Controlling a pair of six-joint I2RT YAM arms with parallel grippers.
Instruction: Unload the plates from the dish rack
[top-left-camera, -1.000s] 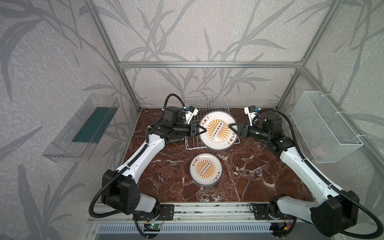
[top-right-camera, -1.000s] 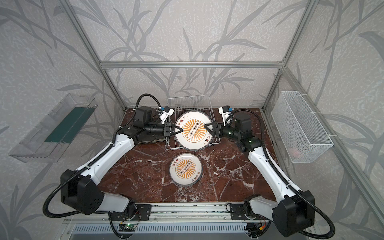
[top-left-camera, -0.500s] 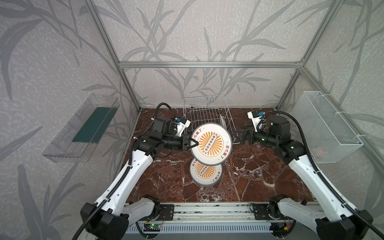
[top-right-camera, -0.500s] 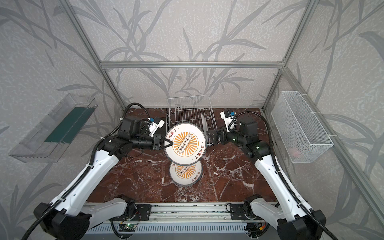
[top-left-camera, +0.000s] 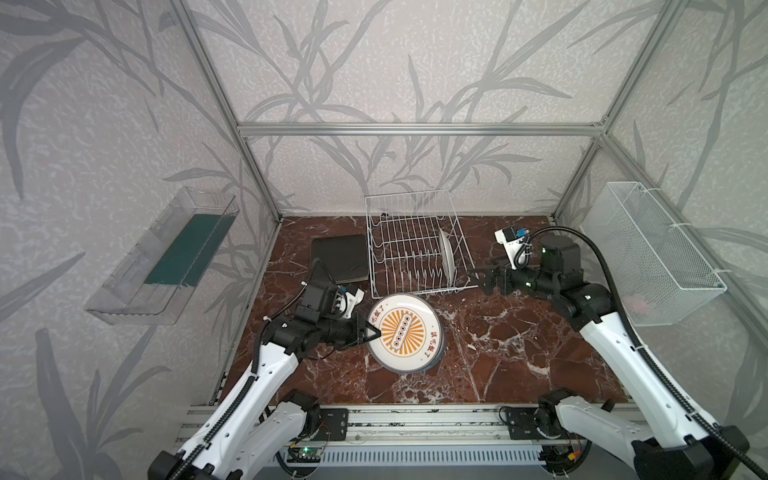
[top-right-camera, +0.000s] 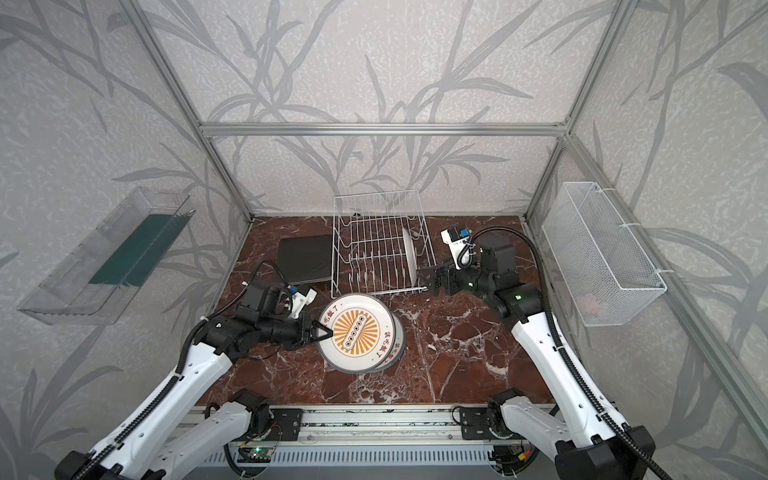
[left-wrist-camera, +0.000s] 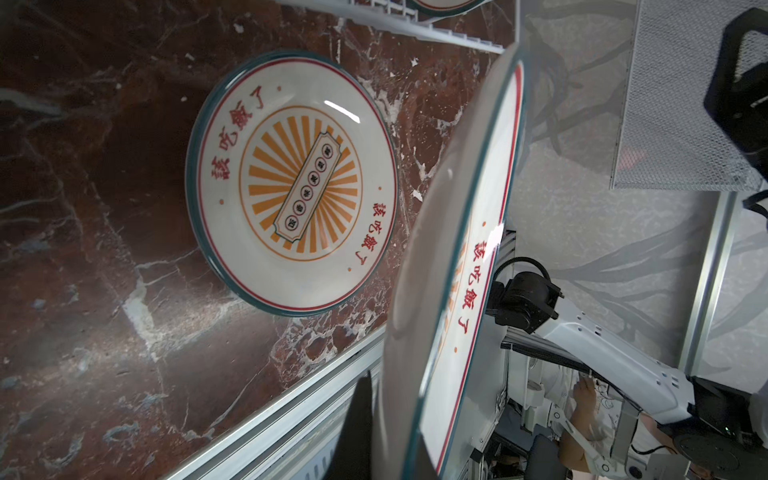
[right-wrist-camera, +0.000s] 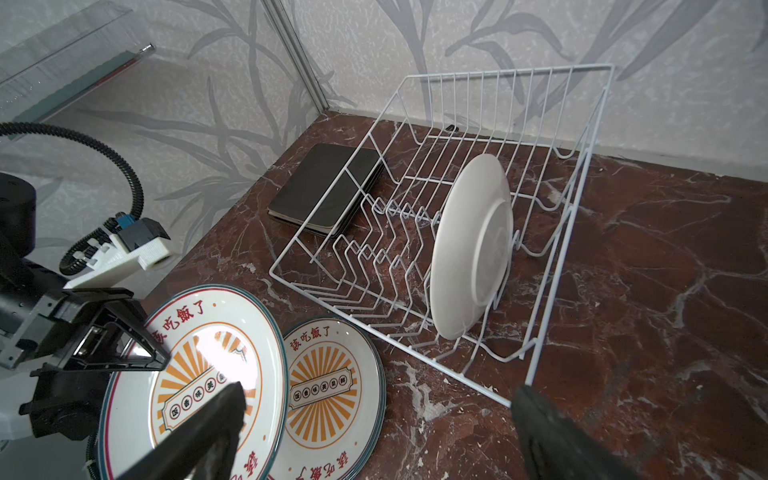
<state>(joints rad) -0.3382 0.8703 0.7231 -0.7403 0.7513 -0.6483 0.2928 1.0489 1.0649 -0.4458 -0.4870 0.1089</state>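
Leaving a last plate (top-left-camera: 445, 255) racked, the left gripper (top-left-camera: 376, 332) clenches the sunburst plate (top-left-camera: 403, 332) over the stack (right-wrist-camera: 338, 390); the right gripper (top-left-camera: 473, 280) has released.

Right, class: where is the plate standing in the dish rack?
In both top views the plate stands on edge near the right side of the dish rack, close to the open right gripper.

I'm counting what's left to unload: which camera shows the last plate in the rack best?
The right wrist view: the plate stands on edge in the rack, its whole white back showing. Both top views show it only as a thin edge. The left wrist view catches just a sliver.
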